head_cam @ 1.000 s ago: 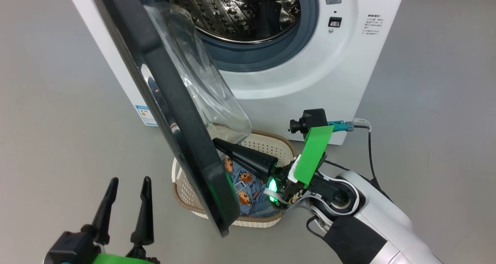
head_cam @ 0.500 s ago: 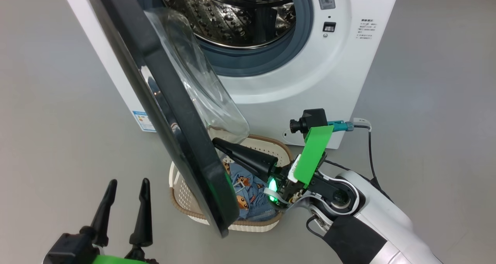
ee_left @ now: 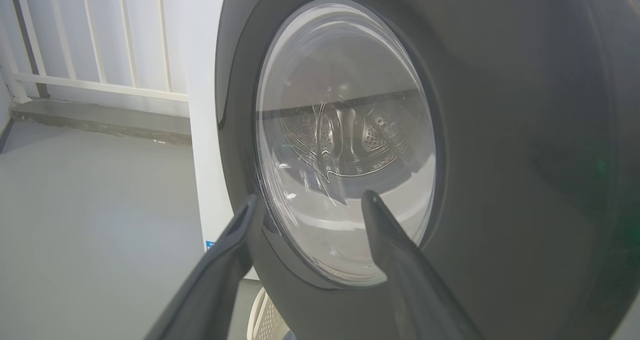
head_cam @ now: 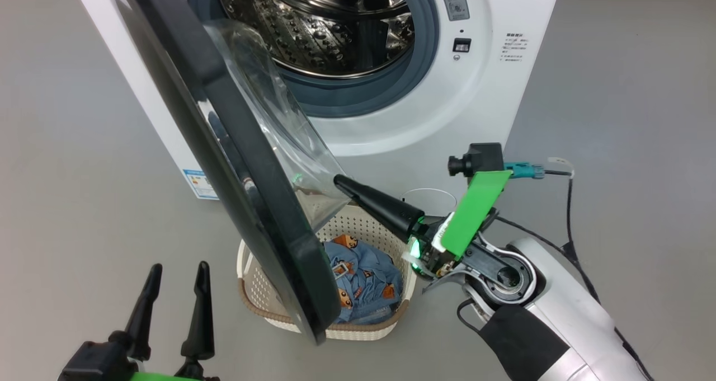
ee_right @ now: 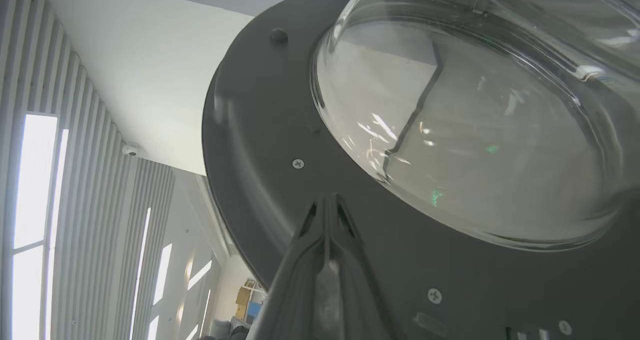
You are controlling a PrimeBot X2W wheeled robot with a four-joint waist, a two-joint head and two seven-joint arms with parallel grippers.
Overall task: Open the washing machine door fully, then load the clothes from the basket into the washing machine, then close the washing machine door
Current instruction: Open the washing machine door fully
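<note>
Washing machine door [head_cam: 249,163] stands just left of right gripper [head_cam: 340,182], whose pressed-together jaws aim at its inner face; left gripper [head_cam: 178,269], spread, sits outside.

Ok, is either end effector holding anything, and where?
Nothing is held. The right end effector is shut empty beside the washing machine door; the left end effector is open, empty.

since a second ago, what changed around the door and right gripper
The right gripper, shut, has drawn back up and rightward from the rim of the washing machine door; its tip now sits at the bottom of the glass bowl. The head camera shifted too. The left gripper stays open, the clothes stay in the basket.
</note>
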